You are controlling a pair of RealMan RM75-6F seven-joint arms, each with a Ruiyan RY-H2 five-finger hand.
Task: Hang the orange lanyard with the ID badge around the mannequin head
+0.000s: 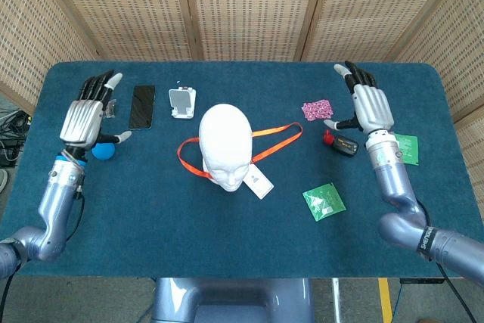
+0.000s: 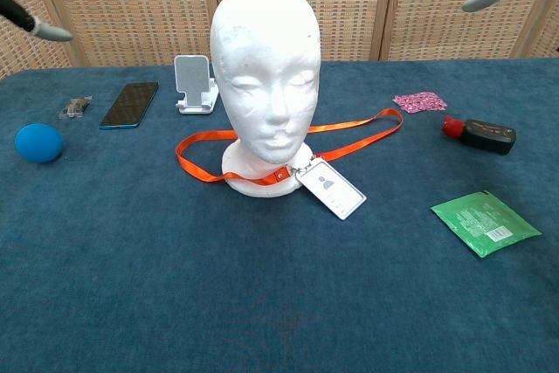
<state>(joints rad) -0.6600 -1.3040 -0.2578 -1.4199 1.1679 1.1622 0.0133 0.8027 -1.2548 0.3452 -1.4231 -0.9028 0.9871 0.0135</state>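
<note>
Your table [image 1: 227, 262], covered in dark blue carpet-like cloth, carries a white mannequin head [image 2: 265, 67] at its centre, standing upright on its base. The orange lanyard [image 2: 349, 133] loops around that base and lies flat on the cloth, its ID badge [image 2: 330, 189] resting just in front. To the left of the head you have a small white stand [image 2: 193, 83], a black phone [image 2: 129, 104], a small clear item [image 2: 75, 107] and a blue ball [image 2: 38, 142]. On the opposite side lie a pink patch [image 2: 419, 100], a black-and-red object [image 2: 482, 134] and two green packets [image 1: 324, 201] [image 1: 403, 147].
</note>
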